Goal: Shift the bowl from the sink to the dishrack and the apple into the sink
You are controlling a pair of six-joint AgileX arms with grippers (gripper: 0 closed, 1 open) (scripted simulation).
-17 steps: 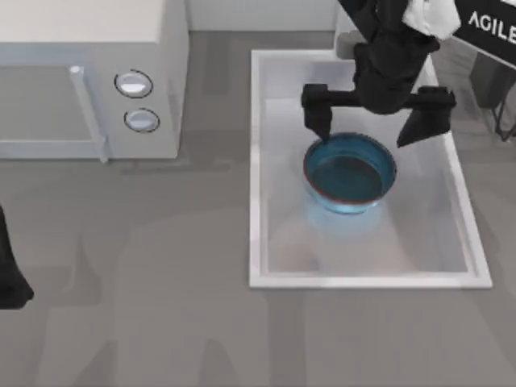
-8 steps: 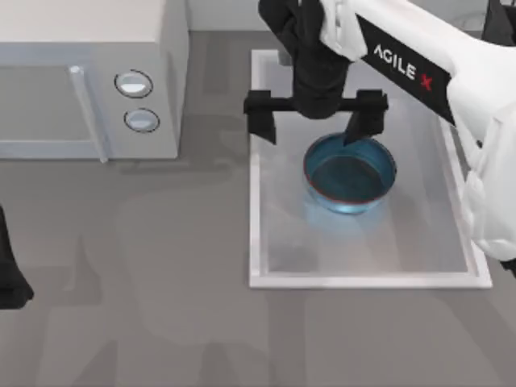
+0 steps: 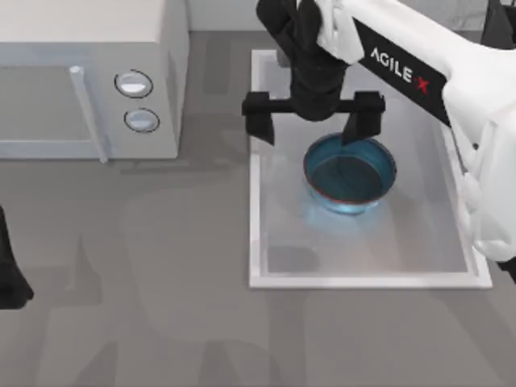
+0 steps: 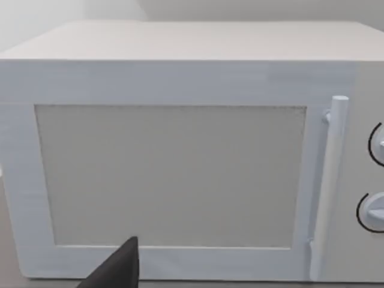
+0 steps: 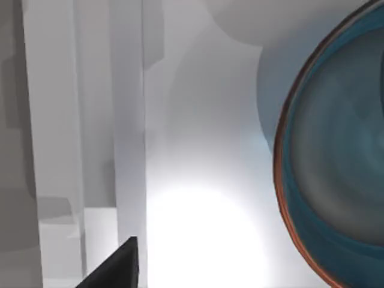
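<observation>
- Right gripper (image 3: 313, 127) hangs over the far left part of the large white rectangular sink (image 3: 266, 278), fingers spread wide and grasping nothing.
- One fingertip is above the far rim of the round glossy blue bowl (image 3: 349, 174), perhaps just off it; the other is past the sink's left rim.
- Bowl sits inside the sink, just below the gripper.
- Left arm (image 3: 10, 270) is parked at the table's left edge, facing the white box-shaped microwave (image 4: 180, 150); its grip I cannot tell.

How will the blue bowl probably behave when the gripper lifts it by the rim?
The bowl looks glossy, so its thin rim may be slippery between the fingers. It looks rigid and probably keeps its shape. Held at one edge only, it may tilt. The right gripper is open above its far rim, inside the sink.
</observation>
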